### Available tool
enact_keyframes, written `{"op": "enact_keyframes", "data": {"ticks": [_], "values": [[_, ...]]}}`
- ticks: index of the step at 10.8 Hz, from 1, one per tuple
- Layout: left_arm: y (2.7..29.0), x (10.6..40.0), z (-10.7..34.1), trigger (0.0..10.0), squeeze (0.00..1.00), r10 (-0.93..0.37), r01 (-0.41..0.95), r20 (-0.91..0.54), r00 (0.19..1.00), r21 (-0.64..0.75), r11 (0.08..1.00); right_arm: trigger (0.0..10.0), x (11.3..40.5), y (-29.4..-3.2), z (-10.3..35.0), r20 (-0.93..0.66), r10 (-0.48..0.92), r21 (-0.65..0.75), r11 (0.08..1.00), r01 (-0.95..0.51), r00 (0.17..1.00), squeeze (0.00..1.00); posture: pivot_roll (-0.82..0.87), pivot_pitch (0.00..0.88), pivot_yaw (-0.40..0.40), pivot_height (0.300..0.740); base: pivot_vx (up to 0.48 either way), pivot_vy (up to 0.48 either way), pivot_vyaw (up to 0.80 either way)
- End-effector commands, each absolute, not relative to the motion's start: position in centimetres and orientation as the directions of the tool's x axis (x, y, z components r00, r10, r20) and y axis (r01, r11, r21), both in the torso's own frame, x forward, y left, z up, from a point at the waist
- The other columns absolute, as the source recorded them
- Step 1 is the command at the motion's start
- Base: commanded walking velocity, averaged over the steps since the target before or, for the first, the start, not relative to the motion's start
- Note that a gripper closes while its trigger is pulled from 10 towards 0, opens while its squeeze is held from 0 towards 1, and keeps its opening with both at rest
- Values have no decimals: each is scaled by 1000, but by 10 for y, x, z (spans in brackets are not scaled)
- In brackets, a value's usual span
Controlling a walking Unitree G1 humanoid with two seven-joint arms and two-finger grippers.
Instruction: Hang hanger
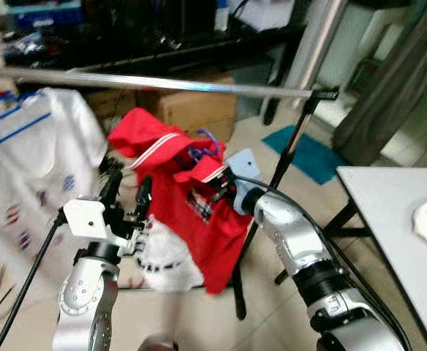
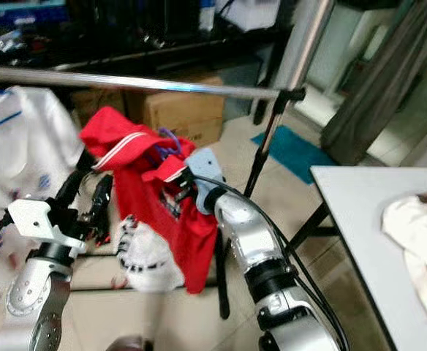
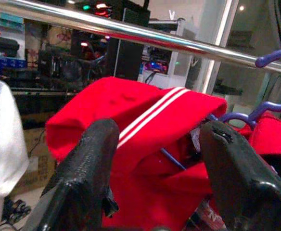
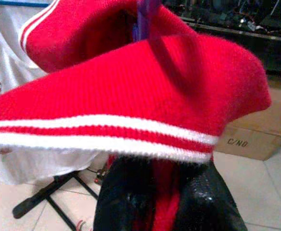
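The right gripper (image 1: 224,183) has its two black fingers pinched tight on the collar of a red shirt (image 1: 191,219), the knit band with its white stripes bunched just above the fingertips in the right wrist view, so the garment droops below and away from that grip. Threaded through the neck of it is a purple hanger (image 1: 202,150), whose hook pokes up out of the cloth a little above and beyond the clamped fingers and sits below the silver rail (image 1: 162,82), not yet over it. The left gripper (image 1: 126,194) stands just beside the shirt's near shoulder with its fingers spread wide and nothing between them; from its own wrist view the red cloth lies straight ahead through the gap and the curl of the hook off to the right, outside it, the rail crossing above. A white shirt (image 1: 31,146) already hangs on the rail, off to the far side of the left gripper. To my eye the step in hand is lifting the hook up and over the bar, and it looks tricky because the right gripper seems to hold fabric rather than the hanger itself, so the hook may tip or swing as it rises. I'd say the way to do it well is to raise slowly, keep the hook's opening facing the rail, let the open left gripper steady the shoulder or the hanger's arm, and let go only once the hook has plainly taken the weight.
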State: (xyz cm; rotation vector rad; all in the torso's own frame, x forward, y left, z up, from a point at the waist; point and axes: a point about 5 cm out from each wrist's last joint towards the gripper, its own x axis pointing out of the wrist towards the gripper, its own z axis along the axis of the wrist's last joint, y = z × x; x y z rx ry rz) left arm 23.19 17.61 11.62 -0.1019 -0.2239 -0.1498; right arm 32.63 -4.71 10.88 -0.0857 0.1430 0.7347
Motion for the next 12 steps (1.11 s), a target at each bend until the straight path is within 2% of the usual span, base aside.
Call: {"op": "enact_keyframes", "data": {"ticks": [1,12], "values": [[175,233,120,10000,0,-134,158,244,961,-82,984,10000,332,-45,127,-92,672,-70,732,-678,735,0,220,0,-66,736,465,0,0],[175,233,118,10000,0,-142,162,235,961,-67,984,10000,334,-43,127,-99,669,-45,736,-675,737,0,225,0,-67,736,458,0,0]]}}
